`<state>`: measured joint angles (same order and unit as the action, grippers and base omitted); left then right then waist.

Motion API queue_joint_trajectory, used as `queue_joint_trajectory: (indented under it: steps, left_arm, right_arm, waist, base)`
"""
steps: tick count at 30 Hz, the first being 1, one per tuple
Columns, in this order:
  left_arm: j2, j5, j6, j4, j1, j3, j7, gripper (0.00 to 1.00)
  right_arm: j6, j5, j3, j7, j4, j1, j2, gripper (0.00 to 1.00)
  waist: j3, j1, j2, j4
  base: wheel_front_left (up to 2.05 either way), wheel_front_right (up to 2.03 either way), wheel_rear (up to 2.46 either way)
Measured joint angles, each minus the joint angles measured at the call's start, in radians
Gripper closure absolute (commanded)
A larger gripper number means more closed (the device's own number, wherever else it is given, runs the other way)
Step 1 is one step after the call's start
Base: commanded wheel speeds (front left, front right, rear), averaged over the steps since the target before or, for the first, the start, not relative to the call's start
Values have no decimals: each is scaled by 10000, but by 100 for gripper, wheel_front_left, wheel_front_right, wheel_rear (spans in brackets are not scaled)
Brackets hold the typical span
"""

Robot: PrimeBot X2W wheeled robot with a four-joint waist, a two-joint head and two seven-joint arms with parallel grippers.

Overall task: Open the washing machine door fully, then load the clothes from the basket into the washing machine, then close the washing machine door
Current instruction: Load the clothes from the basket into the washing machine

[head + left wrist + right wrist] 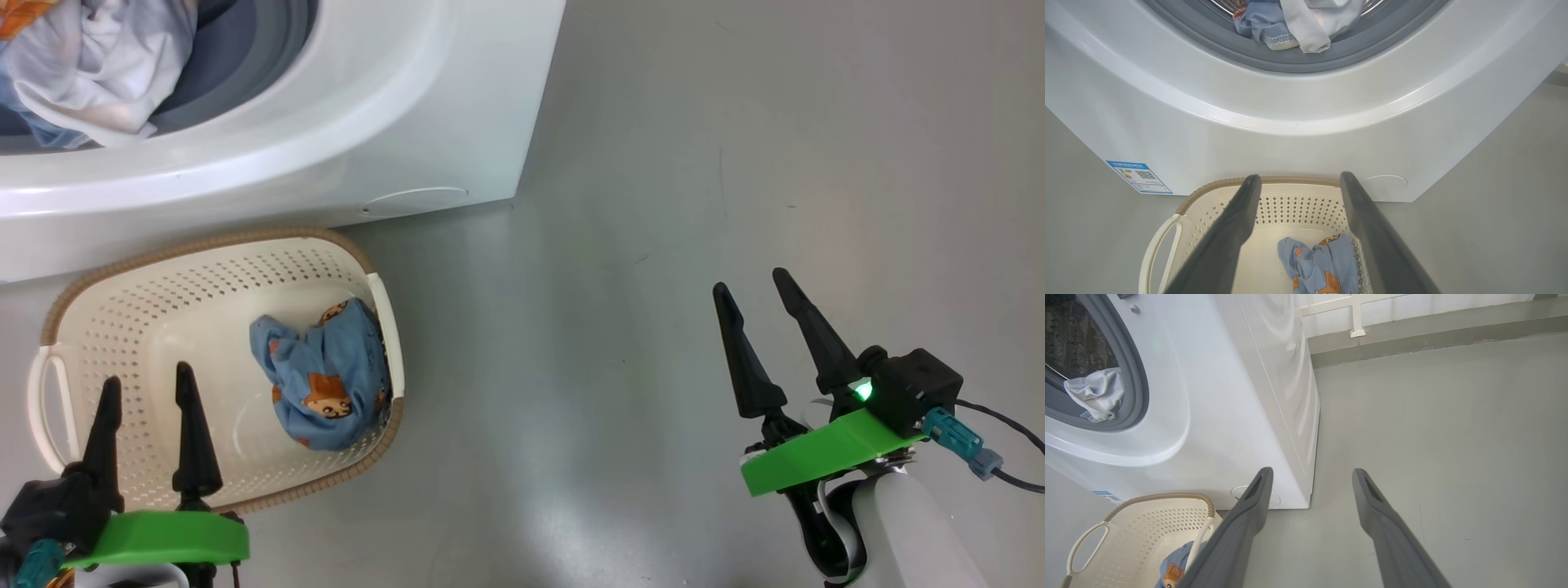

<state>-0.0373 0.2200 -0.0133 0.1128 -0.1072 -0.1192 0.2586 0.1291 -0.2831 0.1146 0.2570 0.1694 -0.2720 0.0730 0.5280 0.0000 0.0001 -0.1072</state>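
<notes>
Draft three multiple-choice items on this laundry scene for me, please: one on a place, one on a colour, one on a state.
1. Where is the blue garment? A in the basket, by its right wall; B on the floor; C atop the machine.
2. The basket's rim colour? A green; B brown; C black.
3. The left jaws? A shut on cloth; B shut on a handle; C open, empty.
Key: A, it lies beside the right handle; B, brown woven-look band; C, they stand apart, nothing between.
</notes>
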Motion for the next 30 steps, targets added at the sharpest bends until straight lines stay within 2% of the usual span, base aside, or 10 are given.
queue_joint_trajectory:
  steps: [6,17,24,30]
  left_arm:
    - [0,-42,21,136,-244,23,-2,0]
    - [-48,-334,272,420,-1697,-320,-2,0]
    - [-585,-326,522,1344,-2854,-464,-65,0]
    - [-955,-205,681,1837,-4036,-460,-658,0]
  right_arm:
    - [0,102,-73,0,40,1,6,0]
    - [0,104,-21,0,111,-15,-19,0]
    - [0,100,-12,0,146,-15,-59,0]
    - [0,81,-8,0,194,-21,-90,0]
  waist:
    - [29,0,0,15]
    - [81,0,0,-152]
    - [128,0,0,-304]
    - [197,0,0,-357]
  base:
    - [0,0,0]
    - [0,0,0]
    - [0,0,0]
    - [0,0,0]
